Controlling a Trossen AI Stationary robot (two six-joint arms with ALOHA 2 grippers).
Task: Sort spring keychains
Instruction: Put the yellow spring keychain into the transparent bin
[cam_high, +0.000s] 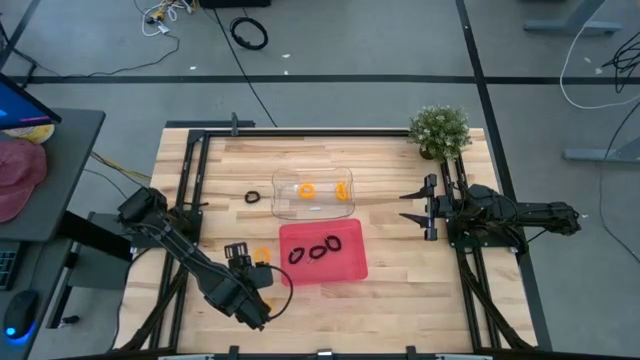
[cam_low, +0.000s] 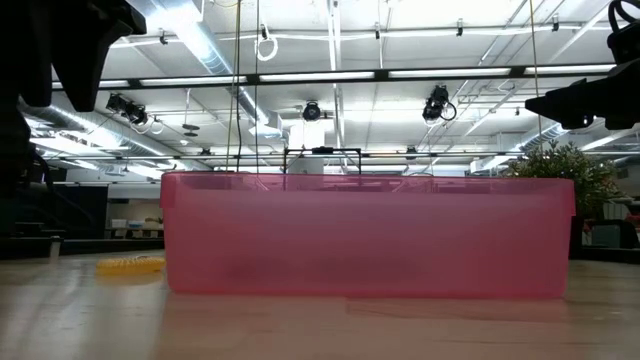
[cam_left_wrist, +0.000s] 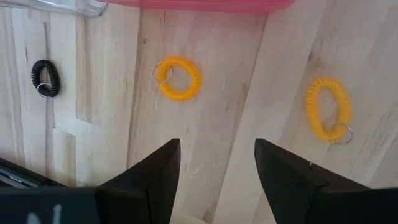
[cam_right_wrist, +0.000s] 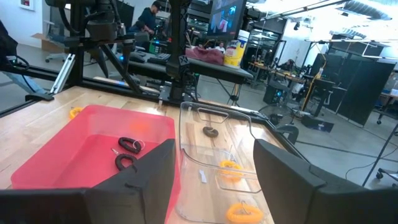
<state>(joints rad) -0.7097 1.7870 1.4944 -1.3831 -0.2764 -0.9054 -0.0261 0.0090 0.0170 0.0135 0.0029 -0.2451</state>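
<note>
Here, what you have in front of you:
Keychains: small coiled loops, orange and black; three black ones (cam_high: 314, 252) lie in the pink tray (cam_high: 350, 268), two orange ones (cam_high: 326, 190) in the clear tray (cam_high: 285, 205).
Loose ones: two orange loops (cam_left_wrist: 179, 79) on the wood at 9 o'clock of the pink tray; a black loop (cam_high: 252, 197) at 9 o'clock of the clear tray.
Left gripper (cam_left_wrist: 216, 165): you see its fingers parted, empty, above the loose orange loops.
Right gripper (cam_high: 418, 207): parted, empty, at 3 o'clock.
Surface: light wooden table (cam_high: 400, 290), plant (cam_high: 440, 130) at 1 o'clock.
</note>
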